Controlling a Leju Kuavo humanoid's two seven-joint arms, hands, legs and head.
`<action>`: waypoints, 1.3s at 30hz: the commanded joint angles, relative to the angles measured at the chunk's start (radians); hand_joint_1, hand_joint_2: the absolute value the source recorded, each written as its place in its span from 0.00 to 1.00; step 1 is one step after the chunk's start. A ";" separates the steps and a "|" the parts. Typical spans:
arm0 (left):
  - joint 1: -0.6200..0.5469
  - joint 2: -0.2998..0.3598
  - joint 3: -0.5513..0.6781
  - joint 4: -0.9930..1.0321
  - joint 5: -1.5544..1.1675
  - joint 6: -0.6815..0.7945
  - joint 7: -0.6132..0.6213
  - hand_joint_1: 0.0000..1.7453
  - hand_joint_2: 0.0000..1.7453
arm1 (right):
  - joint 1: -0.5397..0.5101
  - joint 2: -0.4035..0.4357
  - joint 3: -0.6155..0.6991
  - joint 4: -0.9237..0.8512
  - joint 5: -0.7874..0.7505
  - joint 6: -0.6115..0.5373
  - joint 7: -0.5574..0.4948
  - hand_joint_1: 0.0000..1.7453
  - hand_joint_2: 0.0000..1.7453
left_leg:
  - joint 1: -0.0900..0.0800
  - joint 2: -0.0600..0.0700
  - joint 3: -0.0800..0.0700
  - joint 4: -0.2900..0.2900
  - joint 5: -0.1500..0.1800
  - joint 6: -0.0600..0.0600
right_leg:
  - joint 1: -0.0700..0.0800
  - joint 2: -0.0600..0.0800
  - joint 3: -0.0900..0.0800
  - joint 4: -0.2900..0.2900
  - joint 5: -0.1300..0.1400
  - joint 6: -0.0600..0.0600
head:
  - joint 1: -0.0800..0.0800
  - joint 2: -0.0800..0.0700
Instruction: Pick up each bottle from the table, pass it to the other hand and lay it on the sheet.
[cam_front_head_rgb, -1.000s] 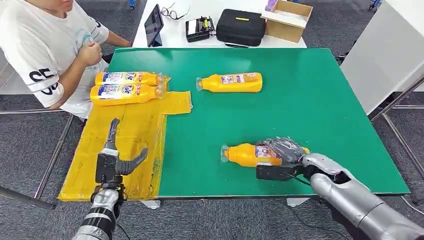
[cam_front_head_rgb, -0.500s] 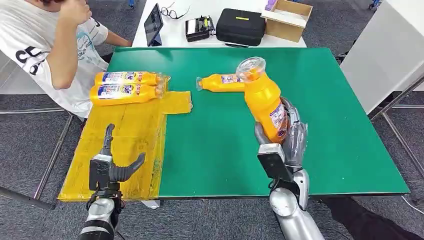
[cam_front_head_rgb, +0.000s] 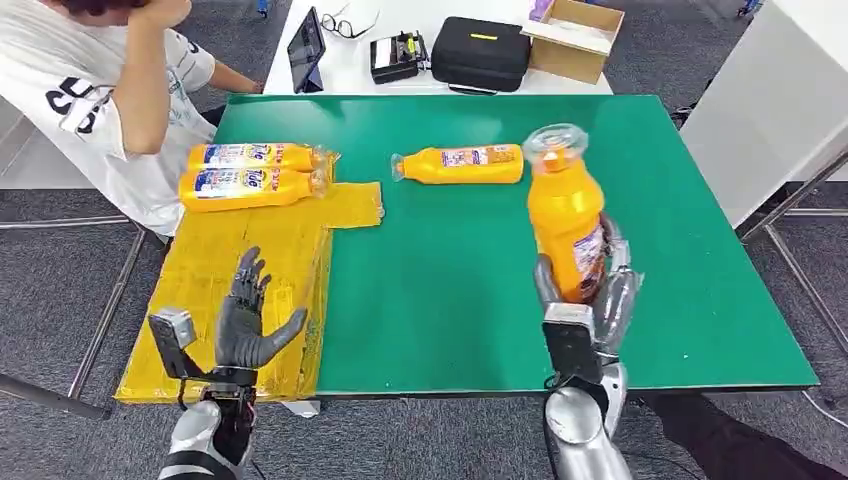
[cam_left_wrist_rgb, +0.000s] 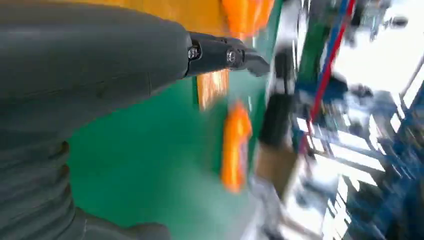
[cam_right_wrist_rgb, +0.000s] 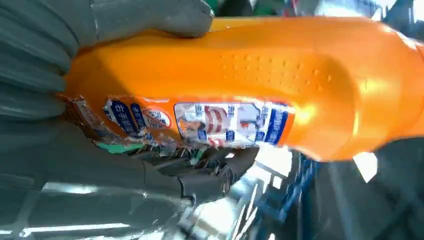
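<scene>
The right hand (cam_front_head_rgb: 585, 300), in the lower right of the head view, grips an orange bottle (cam_front_head_rgb: 566, 215) around its lower body and holds it upright above the tabletop (cam_front_head_rgb: 450, 260), clear cap uppermost. In the right wrist view the thick grey thumb (cam_right_wrist_rgb: 150, 17) presses one side of the bottle (cam_right_wrist_rgb: 260, 75) and the dark fingers (cam_right_wrist_rgb: 200, 172) wrap under the other, just below a crinkled blue-and-white label. The bottle is smooth glossy plastic with a patch of small raised dots at its waist.

The left hand (cam_front_head_rgb: 250, 320), in the lower left of the head view, holds nothing: its dark fingers are spread and pointing up, the grey thumb out to the side, above the near part of the yellow sheet (cam_front_head_rgb: 260, 270). The left wrist view is blurred; the ribbed grey cover and one dark fingertip (cam_left_wrist_rgb: 235, 55) can be made out.

The sheet is a shiny, wrinkled yellow film covering the left part of the flat green tabletop. Two bottles (cam_front_head_rgb: 255, 172) lie side by side on its far end, caps to the right. A lone bottle (cam_front_head_rgb: 458, 165) lies on its side on the bare green surface near the top centre of the frame, cap to the left.

A person in a white shirt (cam_front_head_rgb: 90, 90) sits at the upper left.
</scene>
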 joint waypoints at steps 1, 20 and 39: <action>0.009 0.102 -0.136 0.067 0.095 -0.157 0.034 0.00 1.00 | -0.035 0.074 0.182 0.407 0.060 0.020 -0.061 1.00 1.00 | 0.002 0.005 0.008 -0.003 -0.002 -0.001 | 0.003 0.004 0.007 -0.004 0.000 -0.004 | 0.000 0.000; -0.110 0.158 -0.264 0.288 0.223 -0.242 0.064 0.00 1.00 | -0.149 0.138 0.467 0.722 0.140 -0.076 -0.106 1.00 1.00 | 0.003 0.004 0.007 -0.001 -0.002 0.000 | 0.004 0.002 0.007 -0.002 -0.001 -0.005 | 0.000 0.000; -0.140 0.160 -0.247 0.288 0.276 -0.260 0.056 0.00 1.00 | -0.186 0.166 0.567 0.851 0.115 -0.005 -0.109 1.00 1.00 | 0.002 0.001 0.003 0.000 0.000 0.000 | 0.003 0.000 0.002 -0.001 -0.001 -0.003 | 0.000 0.000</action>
